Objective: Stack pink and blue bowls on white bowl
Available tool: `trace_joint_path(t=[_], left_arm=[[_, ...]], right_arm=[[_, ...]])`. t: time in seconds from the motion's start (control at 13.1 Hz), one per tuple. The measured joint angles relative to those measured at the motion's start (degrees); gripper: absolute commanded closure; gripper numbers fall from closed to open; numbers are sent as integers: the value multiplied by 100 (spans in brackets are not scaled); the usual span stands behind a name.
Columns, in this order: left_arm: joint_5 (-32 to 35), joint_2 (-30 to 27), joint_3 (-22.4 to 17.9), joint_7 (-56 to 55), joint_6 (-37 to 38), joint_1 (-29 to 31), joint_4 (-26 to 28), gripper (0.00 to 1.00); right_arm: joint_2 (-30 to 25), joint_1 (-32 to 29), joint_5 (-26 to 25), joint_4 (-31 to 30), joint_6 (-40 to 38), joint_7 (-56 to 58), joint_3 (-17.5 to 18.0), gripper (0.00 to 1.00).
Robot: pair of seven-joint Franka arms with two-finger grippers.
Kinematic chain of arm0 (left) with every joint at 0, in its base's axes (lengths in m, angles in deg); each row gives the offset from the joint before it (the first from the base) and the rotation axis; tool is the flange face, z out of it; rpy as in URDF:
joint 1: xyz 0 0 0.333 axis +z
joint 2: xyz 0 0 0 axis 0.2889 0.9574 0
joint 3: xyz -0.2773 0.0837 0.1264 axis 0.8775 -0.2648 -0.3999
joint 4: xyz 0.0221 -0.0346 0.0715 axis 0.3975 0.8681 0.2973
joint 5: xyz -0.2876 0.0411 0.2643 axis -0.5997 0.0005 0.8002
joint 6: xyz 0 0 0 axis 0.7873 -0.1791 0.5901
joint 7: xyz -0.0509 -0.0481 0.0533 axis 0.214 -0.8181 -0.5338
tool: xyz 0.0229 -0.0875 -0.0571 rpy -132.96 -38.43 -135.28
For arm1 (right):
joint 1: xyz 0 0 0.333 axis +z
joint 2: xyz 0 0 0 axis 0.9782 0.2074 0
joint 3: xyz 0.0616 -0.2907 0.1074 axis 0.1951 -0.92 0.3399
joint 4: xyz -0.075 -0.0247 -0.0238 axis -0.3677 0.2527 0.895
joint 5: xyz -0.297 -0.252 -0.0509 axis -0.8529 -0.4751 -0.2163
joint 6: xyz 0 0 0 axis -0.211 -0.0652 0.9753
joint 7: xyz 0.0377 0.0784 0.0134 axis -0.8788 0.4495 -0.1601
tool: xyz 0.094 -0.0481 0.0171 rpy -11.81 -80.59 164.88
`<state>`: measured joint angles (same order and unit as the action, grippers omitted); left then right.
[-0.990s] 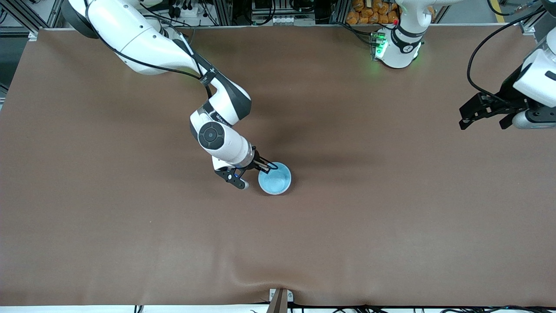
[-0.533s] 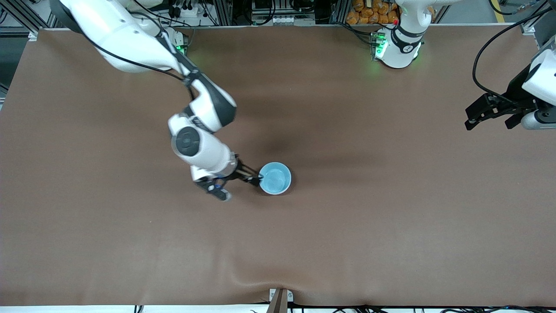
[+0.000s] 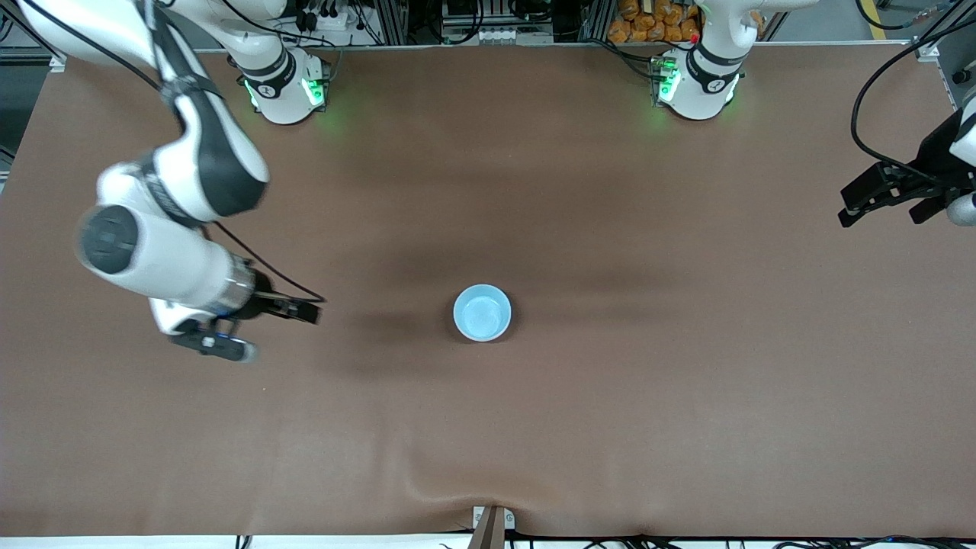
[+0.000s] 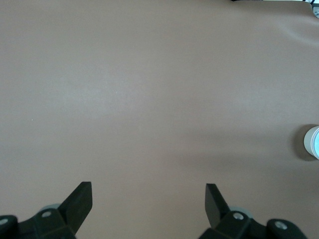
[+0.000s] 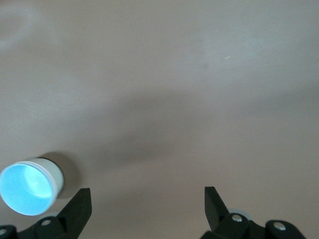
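Note:
The light blue bowl (image 3: 482,313) sits upright mid-table, and from above only its blue inside shows. In the right wrist view the whitish wall below the blue bowl's rim is the white bowl it is stacked in. The left wrist view shows that whitish wall (image 4: 313,142) at the picture's edge. No pink bowl is in view. My right gripper (image 3: 311,310) is open and empty, over bare table toward the right arm's end, well away from the bowl; it also shows in its wrist view (image 5: 147,198). My left gripper (image 3: 877,215) is open and empty at the left arm's end, also seen in its wrist view (image 4: 148,193).
The brown table mat (image 3: 686,396) has a raised wrinkle at its edge nearest the camera. The two arm bases (image 3: 698,84) stand along the table's farthest edge. Nothing else lies on the table.
My right gripper has let go at the blue bowl's rim and swung away toward the right arm's end. The bowl stayed put. My left gripper drifted slightly farther toward its end.

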<state>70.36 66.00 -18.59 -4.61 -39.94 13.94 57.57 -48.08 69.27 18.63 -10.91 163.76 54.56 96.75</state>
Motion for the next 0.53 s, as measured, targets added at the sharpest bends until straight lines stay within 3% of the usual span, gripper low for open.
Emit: trace_joint_path(t=[0.23, 0.3, 0.53], left_arm=[[0, 0, -3, 0, 11, -16, -7, 0], [0, 0, -3, 0, 13, -17, -11, 0], [0, 0, 6, 0, 13, -58, -34, 0]], right_arm=[[-654, -547, 10, -307, -313, 1209, -48, 0], [-910, -493, 16, -382, -583, 1541, -291, 0], [-1608, 723, 262, -458, -1170, 2323, -2080, 0]])
